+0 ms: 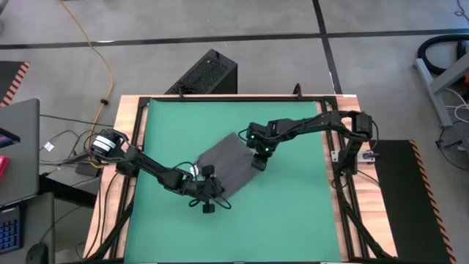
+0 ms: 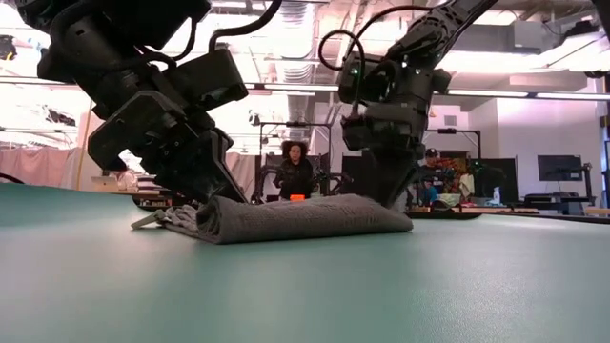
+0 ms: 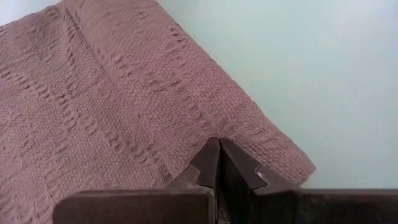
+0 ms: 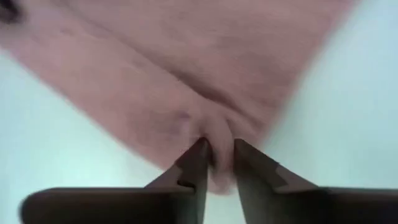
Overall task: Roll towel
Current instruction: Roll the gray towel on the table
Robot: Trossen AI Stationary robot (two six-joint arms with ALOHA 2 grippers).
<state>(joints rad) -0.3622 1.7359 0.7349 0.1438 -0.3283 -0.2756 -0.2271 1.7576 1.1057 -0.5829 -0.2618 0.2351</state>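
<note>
- Right now the towel (image 1: 229,165) lies near the middle of the green mat (image 1: 293,220), turned at an angle to the mat's edges.
- In the low view the towel (image 2: 295,217) sits as a low folded bundle, thicker and rounded along its front fold, flatter at its far left end.
- Left gripper (image 1: 207,192) is down at the towel's corner nearest the mat's front edge. In the left wrist view its fingers (image 3: 208,165) are pressed together, tips touching the cloth (image 3: 112,106) just inside its hem. Can't tell whether any fabric is caught between them.
- Right gripper (image 1: 260,158) is at the towel's opposite side, the one toward the mat's right edge, touching it.
- In the right wrist view its fingers (image 4: 196,163) stand slightly apart, with a small pucker of cloth (image 4: 214,134) bunched in the gap. Looks like a loose pinch on the towel's edge.
- Low view: right gripper (image 2: 386,152) comes down on the bundle's right end, left gripper (image 2: 186,162) on its left end.
- Small white bit pokes out at the left end of the bundle, low view; probably the tag (image 2: 148,221), hard to tell.
- Mat lies on a wooden table (image 1: 124,117) inside a black frame.
- Low view background: two people (image 2: 294,171) at benches, well apart from the table.
</note>
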